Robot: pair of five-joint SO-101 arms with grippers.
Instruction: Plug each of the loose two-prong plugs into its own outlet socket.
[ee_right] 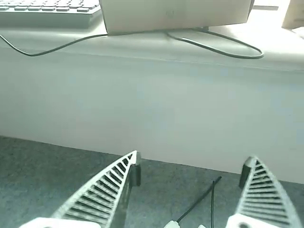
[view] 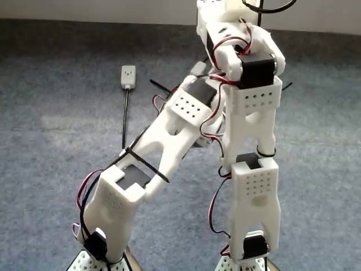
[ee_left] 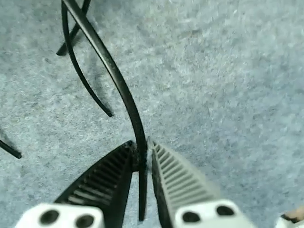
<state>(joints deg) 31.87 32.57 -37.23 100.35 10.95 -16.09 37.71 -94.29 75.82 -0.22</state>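
Low over the grey carpet point(ee_left: 228, 71), the left gripper point(ee_left: 141, 143) pinches a black cable point(ee_left: 109, 66) tight, probably to drag its plug toward the white outlet socket point(view: 128, 77) lying well apart; the right gripper point(ee_right: 192, 159) hangs wide open, facing the wall point(ee_right: 152, 109)

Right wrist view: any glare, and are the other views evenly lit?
Right wrist view: the pale ledge washes out toward one corner; high view: uneven light on the carpet, darker along the wall; left wrist view: even, no glare on the cable.
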